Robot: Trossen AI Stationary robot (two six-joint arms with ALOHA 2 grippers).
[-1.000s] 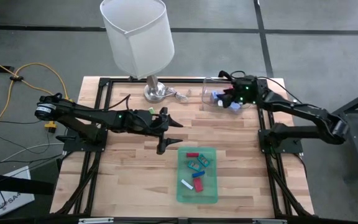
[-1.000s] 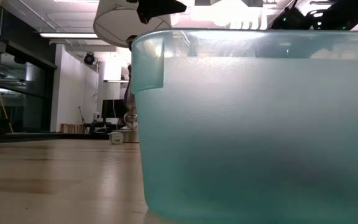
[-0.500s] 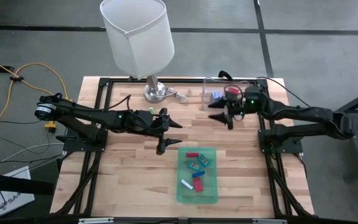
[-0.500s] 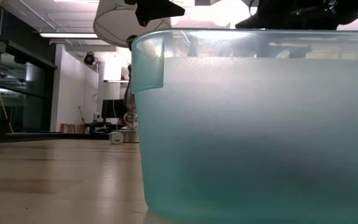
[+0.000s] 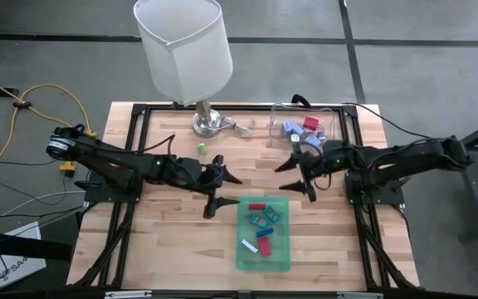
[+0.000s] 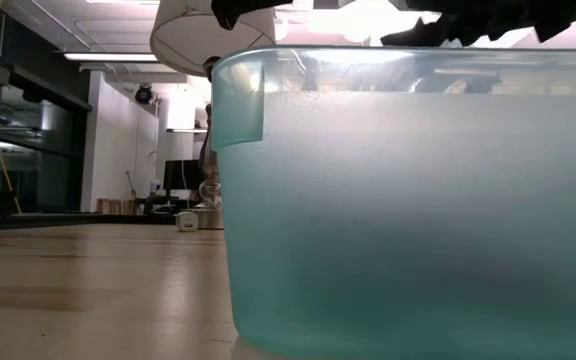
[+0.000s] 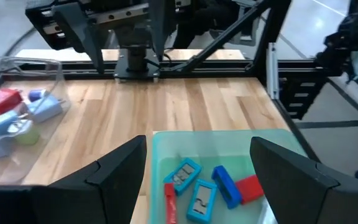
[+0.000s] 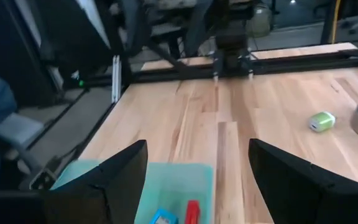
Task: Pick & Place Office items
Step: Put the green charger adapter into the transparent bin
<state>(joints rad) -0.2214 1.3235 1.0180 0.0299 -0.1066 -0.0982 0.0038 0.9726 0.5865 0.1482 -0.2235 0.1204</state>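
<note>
Lamp (image 5: 182, 50) and clear container (image 5: 305, 129) behind green tray (image 5: 264, 258)

A lab: concrete floor (image 5: 438, 50), framed wooden table (image 5: 173, 241).

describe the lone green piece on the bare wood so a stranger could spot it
Start at the white lamp at the table's back edge. Just in front of its metal base a small pale green block lies by itself on the wood. Every other piece sits in the green tray or the clear container.
</note>
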